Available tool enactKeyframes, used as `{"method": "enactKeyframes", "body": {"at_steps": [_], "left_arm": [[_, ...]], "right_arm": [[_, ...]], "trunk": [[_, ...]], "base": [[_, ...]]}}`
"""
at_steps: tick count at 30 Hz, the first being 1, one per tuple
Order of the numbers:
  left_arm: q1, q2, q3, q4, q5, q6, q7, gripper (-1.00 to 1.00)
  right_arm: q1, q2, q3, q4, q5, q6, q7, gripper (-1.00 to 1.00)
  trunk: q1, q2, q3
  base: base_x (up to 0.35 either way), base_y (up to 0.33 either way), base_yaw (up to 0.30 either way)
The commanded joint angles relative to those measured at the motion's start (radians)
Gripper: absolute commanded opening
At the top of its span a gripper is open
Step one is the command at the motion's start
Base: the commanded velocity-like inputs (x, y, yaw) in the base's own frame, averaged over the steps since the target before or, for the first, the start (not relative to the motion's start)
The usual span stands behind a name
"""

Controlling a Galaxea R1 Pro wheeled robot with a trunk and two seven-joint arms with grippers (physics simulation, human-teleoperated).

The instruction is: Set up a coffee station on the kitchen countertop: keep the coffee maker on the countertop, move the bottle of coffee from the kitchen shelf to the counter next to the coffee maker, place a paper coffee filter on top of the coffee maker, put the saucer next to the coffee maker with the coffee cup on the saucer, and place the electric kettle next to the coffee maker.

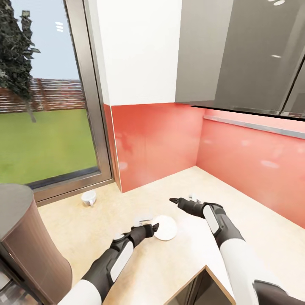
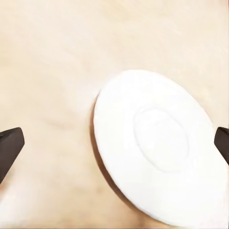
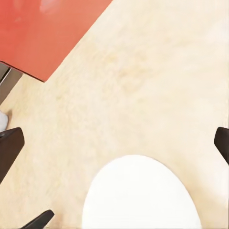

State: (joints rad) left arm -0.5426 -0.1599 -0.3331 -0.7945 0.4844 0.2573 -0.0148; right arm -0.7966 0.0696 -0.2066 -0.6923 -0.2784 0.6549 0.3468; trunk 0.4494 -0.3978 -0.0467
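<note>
Beige stone bench (image 1: 254,228) meets red backsplash (image 1: 156,140); round white ceramic saucer (image 1: 165,227) lies flat mid-bench, well clear of edges. Left gripper (image 1: 153,228), fingers spread, hovers by its rim; right gripper (image 1: 174,200), fingers apart, hovers beyond. White cup (image 1: 88,198) sits by the window.

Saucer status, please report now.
Both grippers open, left gripper at saucer, not gripping. Saucer flat on countertop. Cup apart, by window. Nothing blocking.

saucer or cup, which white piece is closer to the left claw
The saucer: it lies flat on the counter right at the left claw. The cup sits farther off, near the window.
</note>
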Motion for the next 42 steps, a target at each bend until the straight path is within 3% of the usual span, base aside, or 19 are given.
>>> {"method": "enactKeyframes", "body": {"at_steps": [1,8,17,25,26,31,34,42], "left_arm": [[0.005,0.0,-0.006,-0.004,0.002,0.0,0.0,1.0],[0.045,0.001,-0.024,-0.008,0.003,-0.008,0.001,1.0],[0.091,0.043,0.022,-0.05,0.038,0.0,0.002,1.0],[0.093,0.046,0.044,-0.05,0.06,0.007,0.001,1.0],[0.091,0.046,0.047,-0.009,0.161,0.028,0.001,1.0],[0.083,0.047,0.079,-0.009,0.219,0.087,0.002,1.0],[0.079,0.047,0.108,-0.01,0.241,0.132,0.003,1.0],[0.078,0.042,0.121,-0.009,0.249,0.146,0.007,1.0]], "right_arm": [[-0.001,0.003,-0.006,0.005,-0.002,0.007,-0.003,1.0],[-0.001,0.005,-0.005,0.044,-0.005,0.008,-0.022,1.0],[-0.001,-0.011,-0.009,0.074,-0.008,0.058,-0.025,1.0],[-0.001,-0.02,-0.011,0.11,-0.014,0.086,-0.025,1.0],[-0.001,-0.02,-0.011,0.111,-0.014,0.087,-0.025,1.0],[-0.001,-0.017,-0.01,0.112,-0.015,0.087,-0.025,1.0],[-0.001,-0.015,-0.01,0.112,-0.015,0.088,-0.025,1.0],[-0.001,-0.015,-0.011,0.112,-0.015,0.088,-0.025,1.0]], "trunk": [[0.001,-0.002,-0.002],[0.001,-0.002,-0.002],[0.001,-0.002,-0.002],[0.001,-0.002,-0.002],[0.001,-0.002,-0.002],[0.001,-0.002,-0.002],[0.001,-0.002,-0.002],[0.001,-0.002,-0.002]], "base": [[0.0,0.0,0.0],[0.0,0.0,0.0],[0.0,0.0,0.0],[0.0,0.0,0.0],[0.0,0.0,0.0],[0.0,0.0,0.0],[0.0,0.0,0.0],[0.0,0.0,0.0]]}}
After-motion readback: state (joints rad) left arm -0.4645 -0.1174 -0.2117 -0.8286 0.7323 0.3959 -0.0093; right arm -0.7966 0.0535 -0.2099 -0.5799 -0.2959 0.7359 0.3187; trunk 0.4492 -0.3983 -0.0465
